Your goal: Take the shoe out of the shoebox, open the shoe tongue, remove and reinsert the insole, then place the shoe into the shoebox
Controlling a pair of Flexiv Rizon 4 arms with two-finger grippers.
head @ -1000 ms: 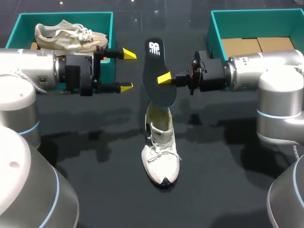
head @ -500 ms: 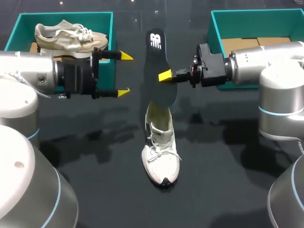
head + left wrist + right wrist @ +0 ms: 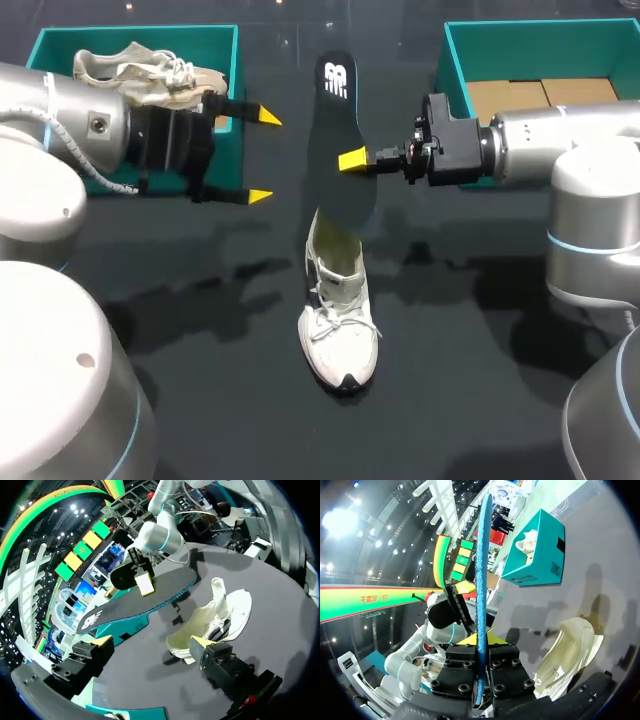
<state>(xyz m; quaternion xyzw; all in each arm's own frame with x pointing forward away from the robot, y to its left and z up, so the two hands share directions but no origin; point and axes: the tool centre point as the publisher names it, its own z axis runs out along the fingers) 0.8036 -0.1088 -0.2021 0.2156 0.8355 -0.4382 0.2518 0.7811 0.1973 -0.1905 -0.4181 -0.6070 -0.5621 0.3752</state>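
Observation:
A white shoe lies on the dark table, toe toward the near edge, its tongue pulled open. Above its heel hangs the black insole, with my right gripper shut on its middle. From the right wrist, the insole stands edge-on between the fingers of the right gripper, and the shoe lies beside them. My left gripper is open, empty, and left of the insole. The left wrist view has the left gripper wide open, with the insole and shoe ahead.
A teal shoebox at the back left holds a worn beige shoe. Another teal box at the back right shows a cardboard floor. Bare dark table lies around the white shoe.
My right gripper has carried the insole a little higher and farther back. My left arm has turned its hand nearly in place, its gripper still open.

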